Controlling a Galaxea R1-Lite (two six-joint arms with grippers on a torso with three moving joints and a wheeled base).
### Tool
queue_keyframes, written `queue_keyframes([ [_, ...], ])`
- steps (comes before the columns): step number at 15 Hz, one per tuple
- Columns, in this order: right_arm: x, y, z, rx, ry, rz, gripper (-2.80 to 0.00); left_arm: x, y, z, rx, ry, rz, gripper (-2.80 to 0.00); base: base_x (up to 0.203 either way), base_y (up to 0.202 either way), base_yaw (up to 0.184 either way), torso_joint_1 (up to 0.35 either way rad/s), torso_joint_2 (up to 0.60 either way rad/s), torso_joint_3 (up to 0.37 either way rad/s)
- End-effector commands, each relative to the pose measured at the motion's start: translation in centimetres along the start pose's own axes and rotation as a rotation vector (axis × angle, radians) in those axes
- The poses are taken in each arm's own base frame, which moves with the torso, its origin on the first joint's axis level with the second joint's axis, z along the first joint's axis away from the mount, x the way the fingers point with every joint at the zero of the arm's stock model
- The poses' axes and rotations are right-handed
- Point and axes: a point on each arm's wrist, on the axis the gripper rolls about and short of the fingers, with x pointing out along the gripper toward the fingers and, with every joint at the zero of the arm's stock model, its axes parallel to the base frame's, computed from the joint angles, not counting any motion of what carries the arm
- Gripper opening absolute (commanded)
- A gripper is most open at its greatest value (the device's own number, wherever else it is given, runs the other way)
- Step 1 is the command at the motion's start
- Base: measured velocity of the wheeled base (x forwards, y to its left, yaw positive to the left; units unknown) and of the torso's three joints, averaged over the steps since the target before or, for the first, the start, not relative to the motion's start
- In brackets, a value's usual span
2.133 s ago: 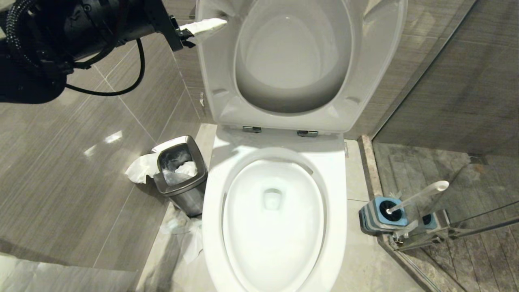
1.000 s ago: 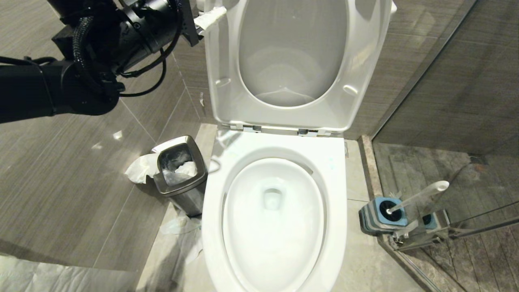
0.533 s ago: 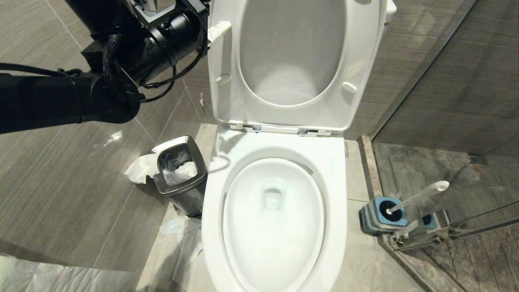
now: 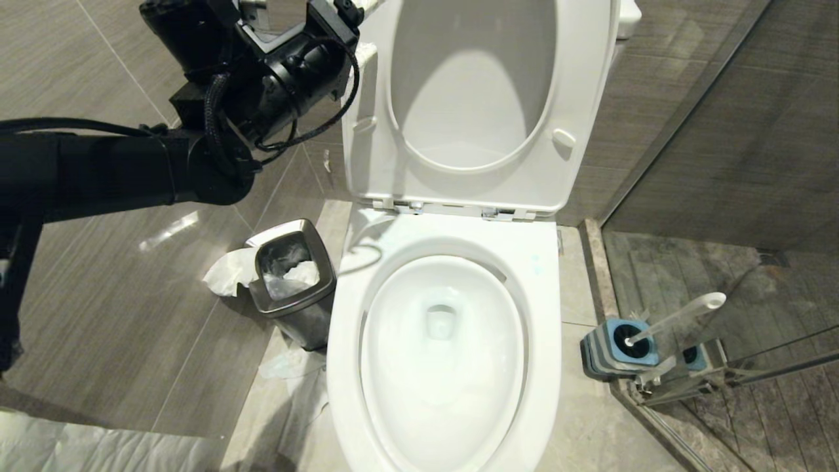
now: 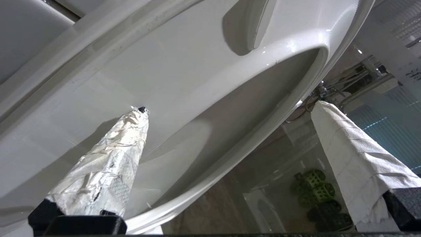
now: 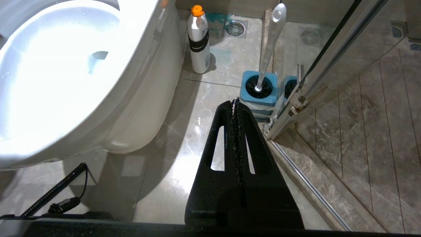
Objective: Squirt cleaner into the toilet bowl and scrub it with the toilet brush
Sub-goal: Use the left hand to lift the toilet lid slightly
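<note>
Since a couple of seconds ago the black left arm has swung in in front of the grey wall tiles, and the raised white plastic seat and lid [image 4: 478,105] now stand more nearly upright than they did. Nearest me, at about six o'clock, the glossy white porcelain toilet bowl [image 4: 347,354] lies open, its water only faintly blue, so I judge little cleaner is in yet. At four o'clock the toilet brush with its long thin white handle [image 4: 682,313] leans in its square blue-and-grey holder, untouched, against the glass shower screen [image 4: 754,164]; the white cleaner bottle with the orange cap [image 6: 198,39] stands on the marble floor just beside the bowl's base. The right gripper [image 6: 236,100] hangs low near the brush, jaws pressed together and empty. At nine o'clock sits the small square steel waste bin [image 4: 292,278], tissue spilling round it. Farthest, at eleven o'clock, the left gripper [image 5: 230,108] has its cloth-wrapped fingers [image 5: 108,164] spread wide, one against the seat's underside. If that arm draws off carelessly, the seat could drop shut over the bowl; the wet glossy floor looks slippery too.
</note>
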Motion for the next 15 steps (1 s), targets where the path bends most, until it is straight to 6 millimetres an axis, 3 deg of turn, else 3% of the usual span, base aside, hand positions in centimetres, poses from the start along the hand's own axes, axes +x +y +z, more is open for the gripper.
queue_keyframes([
  [1, 0.0, 0.0, 0.0, 0.0, 0.001, 0.0, -2.8, 0.5, 0.8, -0.6, -0.001, 0.0, 0.003, 0.0, 0.0, 0.0, 0.0, 0.0, 0.0, 0.0],
  [5, 0.0, 0.0, 0.0, 0.0, 0.001, 0.0, -2.8, 0.3, -0.1, 0.2, 0.002, -0.015, -0.01, 0.0, 0.0, 0.0, 0.0, 0.0, 0.0, 0.0],
  [15, 0.0, 0.0, 0.0, 0.0, 0.001, 0.0, -2.8, -3.4, -7.7, 5.7, -0.028, -0.037, -0.036, 0.0, 0.0, 0.0, 0.0, 0.0, 0.0, 0.0],
])
